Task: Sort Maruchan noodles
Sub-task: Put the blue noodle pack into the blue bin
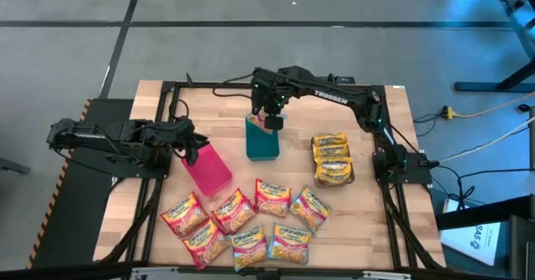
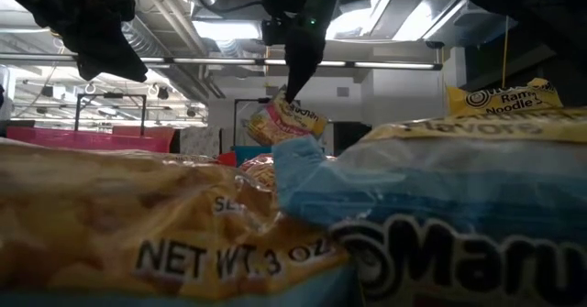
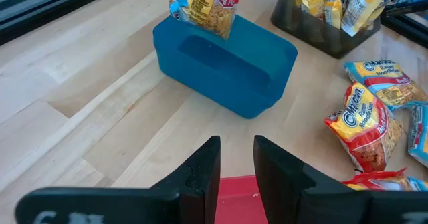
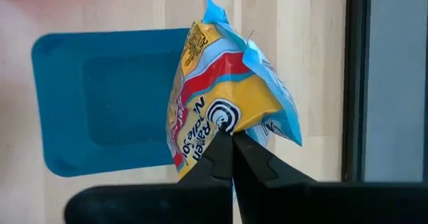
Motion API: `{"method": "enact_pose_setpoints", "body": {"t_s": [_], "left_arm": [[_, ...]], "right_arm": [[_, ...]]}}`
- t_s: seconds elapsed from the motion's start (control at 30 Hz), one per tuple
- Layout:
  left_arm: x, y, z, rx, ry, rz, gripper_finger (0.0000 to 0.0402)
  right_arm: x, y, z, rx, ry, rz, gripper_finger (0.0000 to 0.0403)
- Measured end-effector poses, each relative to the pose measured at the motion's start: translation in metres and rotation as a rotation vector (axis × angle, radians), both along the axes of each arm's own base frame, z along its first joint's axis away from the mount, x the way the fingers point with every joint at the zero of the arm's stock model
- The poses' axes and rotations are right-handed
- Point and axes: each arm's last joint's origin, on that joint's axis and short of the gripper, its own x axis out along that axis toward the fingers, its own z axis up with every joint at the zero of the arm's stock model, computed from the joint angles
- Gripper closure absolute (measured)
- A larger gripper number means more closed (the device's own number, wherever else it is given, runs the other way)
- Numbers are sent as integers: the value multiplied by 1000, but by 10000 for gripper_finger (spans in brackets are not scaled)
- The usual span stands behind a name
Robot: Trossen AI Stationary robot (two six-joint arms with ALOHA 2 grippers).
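Right wrist view shows our right hand [image 4: 232, 138] clenched on a light-blue noodle packet [image 4: 224, 93] hanging directly above the teal bin [image 4: 100, 103].

Teal bin [image 1: 264, 143] interior free; packet pile [image 1: 242, 221] crowds front

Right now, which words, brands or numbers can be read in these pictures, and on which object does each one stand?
"TROSSEN": on the right arm.
"NET WT. 3 OZ": on the nearest noodle packet, low view.
"Ramen Noodle", partly cut off: on the yellow packet, low view.
"Maruchan": on the packets in the grey bin, barely legible.
Small print on the packet in the right gripper: too blurred.
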Motion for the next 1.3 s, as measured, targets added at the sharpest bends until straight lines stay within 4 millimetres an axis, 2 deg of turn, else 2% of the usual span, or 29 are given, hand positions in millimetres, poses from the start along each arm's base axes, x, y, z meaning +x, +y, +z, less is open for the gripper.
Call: {"method": "enact_pose_setpoints", "body": {"t_s": [0.33, 0.67, 0.87, 1.17, 1.3], "left_arm": [[0, 0, 0, -15, -5, 9, 317], [0, 0, 0, -17, -4, 7, 317], [0, 0, 0, -17, -4, 6, 317], [0, 0, 0, -17, -5, 6, 317], [0, 0, 0, -22, -4, 2, 317]], "right_arm": [[-2, -8, -2, -55, 18, 59, 403], [-3, -6, -34, -16, 108, 72, 403], [-4, -6, -46, -1, 147, 74, 403], [0, -8, -48, -27, 103, 57, 400], [1, -8, -44, -36, 90, 34, 371]]}}
